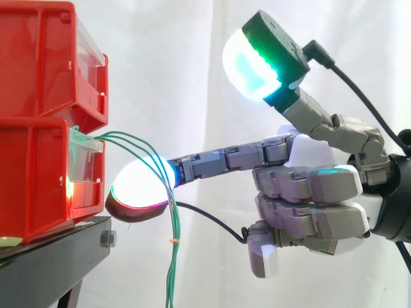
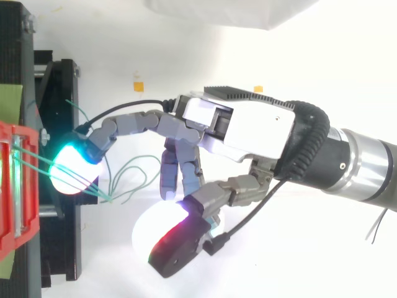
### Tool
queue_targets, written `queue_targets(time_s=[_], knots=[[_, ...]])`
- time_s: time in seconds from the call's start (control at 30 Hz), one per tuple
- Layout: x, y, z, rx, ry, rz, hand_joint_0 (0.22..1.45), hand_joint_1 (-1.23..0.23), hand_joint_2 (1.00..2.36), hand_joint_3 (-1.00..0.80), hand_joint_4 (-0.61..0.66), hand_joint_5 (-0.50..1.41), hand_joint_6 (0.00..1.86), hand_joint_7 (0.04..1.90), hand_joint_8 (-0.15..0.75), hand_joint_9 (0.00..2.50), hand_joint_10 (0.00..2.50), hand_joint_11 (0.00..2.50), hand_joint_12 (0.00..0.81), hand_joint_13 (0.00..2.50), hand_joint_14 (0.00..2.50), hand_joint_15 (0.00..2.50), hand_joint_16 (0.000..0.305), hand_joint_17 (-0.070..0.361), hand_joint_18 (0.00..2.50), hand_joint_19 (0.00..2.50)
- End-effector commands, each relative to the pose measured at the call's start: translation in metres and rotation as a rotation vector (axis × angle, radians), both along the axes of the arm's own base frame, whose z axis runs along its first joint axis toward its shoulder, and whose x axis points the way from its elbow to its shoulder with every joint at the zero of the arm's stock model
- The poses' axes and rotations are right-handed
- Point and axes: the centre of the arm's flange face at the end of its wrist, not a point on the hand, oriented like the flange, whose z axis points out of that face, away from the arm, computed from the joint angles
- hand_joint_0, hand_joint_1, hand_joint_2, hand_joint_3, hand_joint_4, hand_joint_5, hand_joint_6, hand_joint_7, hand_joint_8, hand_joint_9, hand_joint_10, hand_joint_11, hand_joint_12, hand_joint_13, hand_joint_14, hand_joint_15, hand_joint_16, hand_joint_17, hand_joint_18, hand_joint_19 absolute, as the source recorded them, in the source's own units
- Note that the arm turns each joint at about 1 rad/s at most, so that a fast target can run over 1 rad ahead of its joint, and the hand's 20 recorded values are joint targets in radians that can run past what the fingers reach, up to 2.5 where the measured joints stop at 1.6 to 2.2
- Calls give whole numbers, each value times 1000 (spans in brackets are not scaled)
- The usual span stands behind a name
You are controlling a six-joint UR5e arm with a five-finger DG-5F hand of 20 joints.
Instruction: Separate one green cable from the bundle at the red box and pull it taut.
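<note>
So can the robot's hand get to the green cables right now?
Probably yes. One outstretched finger of the hand has its glowing pad against the green cables, just outside the lower red bin, and nothing stands between them. No cable looks pinched yet.

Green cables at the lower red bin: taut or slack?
Slack. The green cables curve out of the red bin, cross the hand's extended fingertip and hang down loosely.

Green cables (image 1: 173, 256) run off btm edge below the outstretched fingertip (image 1: 138, 185); red bins (image 1: 38, 154) cropped at left, past it.
</note>
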Motion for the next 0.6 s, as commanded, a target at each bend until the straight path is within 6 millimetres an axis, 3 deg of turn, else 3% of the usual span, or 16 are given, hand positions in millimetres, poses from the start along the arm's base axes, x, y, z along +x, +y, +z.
queue_targets(time_s=[0.0,0.57], knots=[[1,4,0,6,-6,6,401,-513,1000,-500,351,-151,502,662,387,2108,15,448,561,2176,17,579,89,201,2500,251],[-14,26,-23,97,9,18,402,-514,1000,-500,352,-150,502,663,386,2108,18,443,569,2175,17,584,89,199,2500,260]])
